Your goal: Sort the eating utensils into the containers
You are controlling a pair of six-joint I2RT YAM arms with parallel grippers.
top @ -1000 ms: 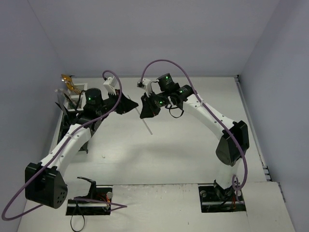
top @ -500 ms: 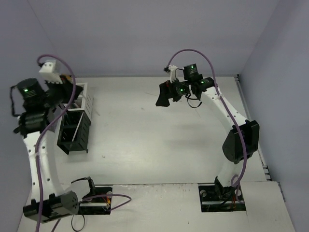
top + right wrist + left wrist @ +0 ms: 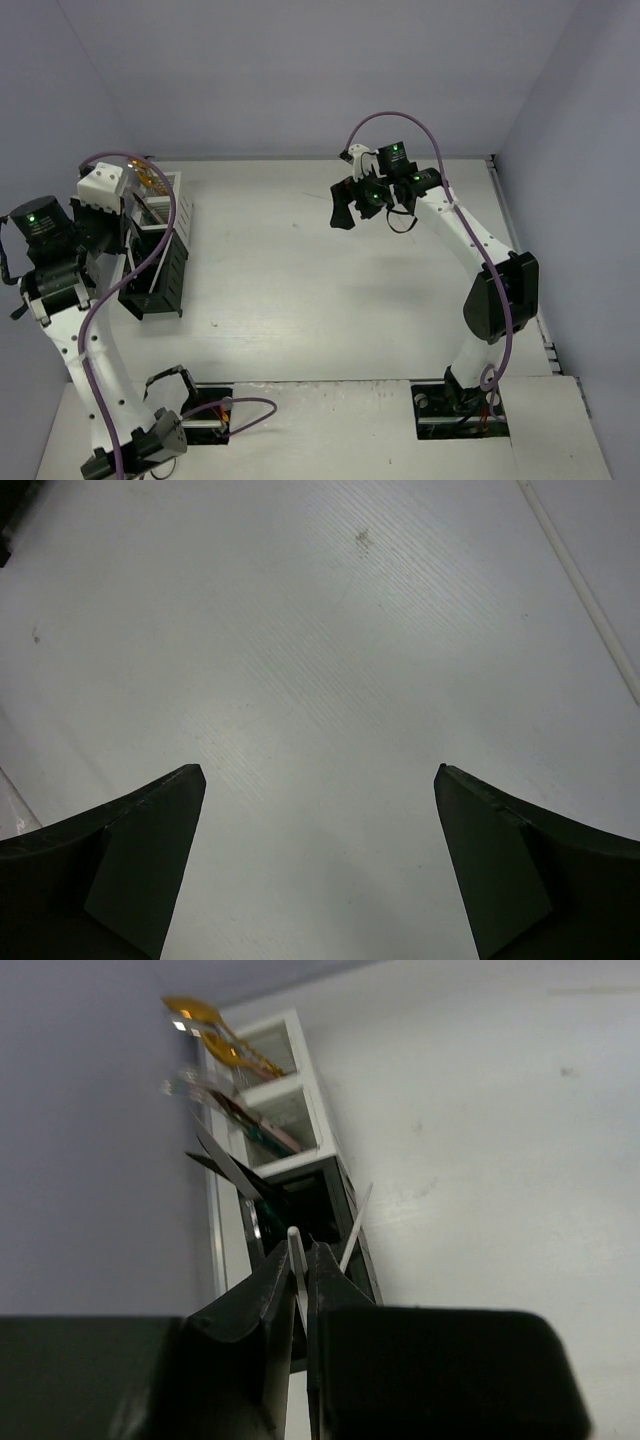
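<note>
white and bent high at the table's (image 3: 300,300) left edge, the left arm (image 3: 72,335) hangs its left gripper (image 3: 300,1260) above the black caddy bins (image 3: 162,278), fingers pinched tight on a thin white stick (image 3: 294,1243). the right gripper (image 3: 320,775) reaches out over mid-table, fingers spread wide, holding nothing.

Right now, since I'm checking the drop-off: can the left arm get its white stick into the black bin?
Probably yes. The left fingers pinch the white stick near the black bin, whose open top shows just ahead; the black knives leaning there might snag.
</note>
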